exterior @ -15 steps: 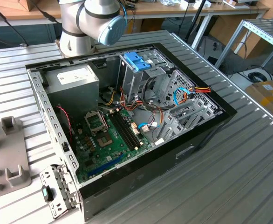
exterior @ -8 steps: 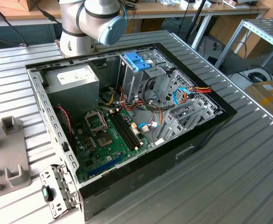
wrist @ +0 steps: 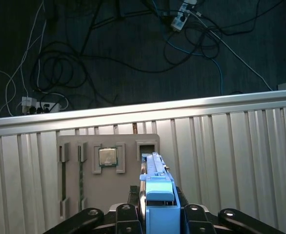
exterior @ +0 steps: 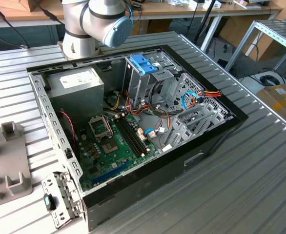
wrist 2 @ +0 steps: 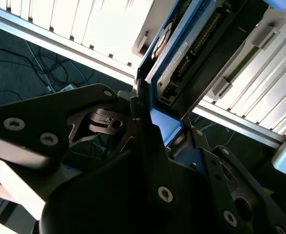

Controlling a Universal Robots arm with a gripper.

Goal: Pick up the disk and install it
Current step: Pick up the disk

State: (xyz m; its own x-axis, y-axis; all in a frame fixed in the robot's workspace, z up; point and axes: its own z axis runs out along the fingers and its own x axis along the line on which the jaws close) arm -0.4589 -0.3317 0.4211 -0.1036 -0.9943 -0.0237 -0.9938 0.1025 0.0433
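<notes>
Ribbed table [wrist: 231,146] is seen past the claw [wrist: 160,210]. Inside it, the disk [wrist: 155,169] is squeezed by its sides. It is judged stiff, heavy, breakable.

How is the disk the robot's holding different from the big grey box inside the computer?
The disk wears a blue plastic frame; the grey box is plain metal with a white label. The disk is clamped in the gripper, held on edge over the ribbed table; the grey box sits flat in a corner of the open computer case. Both are straight-sided, rectangular computer parts.
</notes>
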